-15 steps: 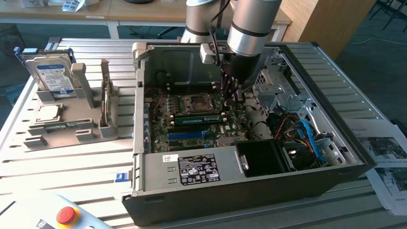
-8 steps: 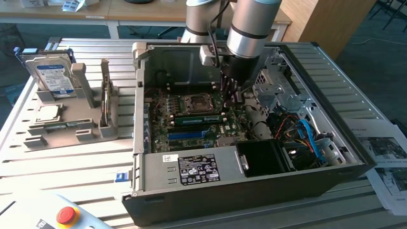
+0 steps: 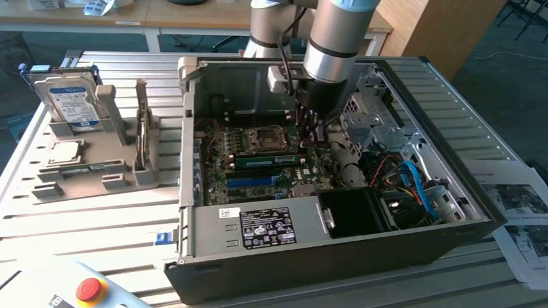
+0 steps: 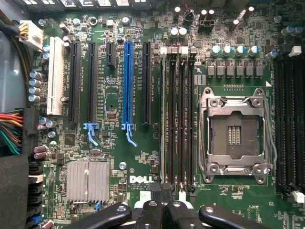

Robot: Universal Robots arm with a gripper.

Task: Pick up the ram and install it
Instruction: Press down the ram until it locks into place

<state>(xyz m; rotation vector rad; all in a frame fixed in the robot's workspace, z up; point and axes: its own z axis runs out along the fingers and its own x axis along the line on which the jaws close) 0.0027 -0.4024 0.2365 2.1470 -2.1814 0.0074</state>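
Note:
The ram point(image 3: 265, 160) is a long green stick standing on edge in a slot on the motherboard, between the processor socket point(image 3: 261, 138) and the blue slots, inside the open computer case point(image 3: 342, 256). My gripper point(image 3: 310, 131) reaches down into the case at the ram's end towards the exterior view's right. Its fingers are shut together with nothing visible between them. In the wrist view the gripper point(image 4: 164, 193) hangs over one end of the row of black memory slots point(image 4: 178, 119). Whether the fingertips touch the ram I cannot tell.
A grey fixture point(image 3: 94, 170) at the exterior view's left holds a blue-labelled hard drive point(image 3: 70, 102) and a square processor chip point(image 3: 64, 152). Cables and drive cages point(image 3: 385, 128) crowd the case beside the arm. A red stop button point(image 3: 90, 289) sits near the front.

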